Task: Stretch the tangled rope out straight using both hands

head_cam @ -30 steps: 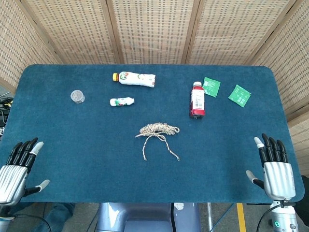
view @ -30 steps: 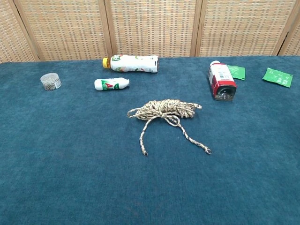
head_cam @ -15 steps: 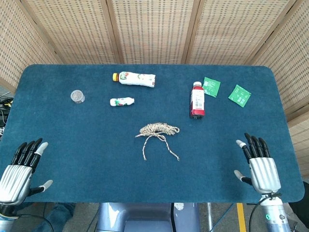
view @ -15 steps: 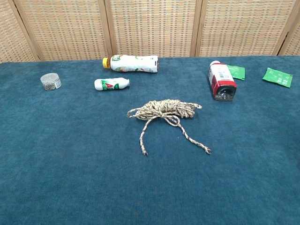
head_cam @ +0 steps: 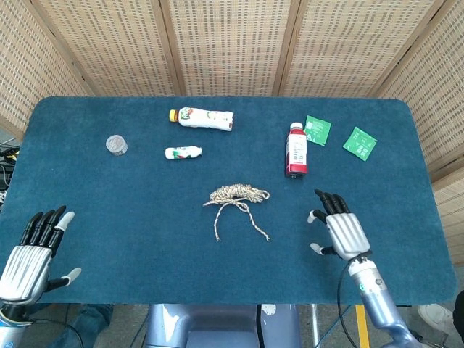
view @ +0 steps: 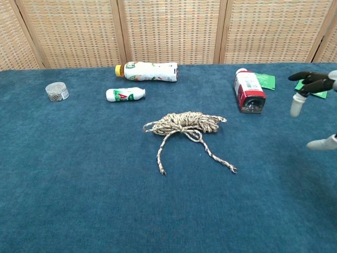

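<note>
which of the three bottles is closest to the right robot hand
The red-labelled bottle with the white cap, lying just beyond the right robot hand. The yellow-capped bottle and the small white bottle lie further left.

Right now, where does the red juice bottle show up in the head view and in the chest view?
Head view: the red juice bottle lies right of centre, upper half, cap pointing away.
Chest view: the same bottle lies upper right, base toward the camera.
Shared landmark: the green packet just to its right.

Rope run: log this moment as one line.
rope: bundled, untouched, mid-table | right hand: open, right of rope, apart | left hand: open, near-left table edge | stretch: not started
</note>
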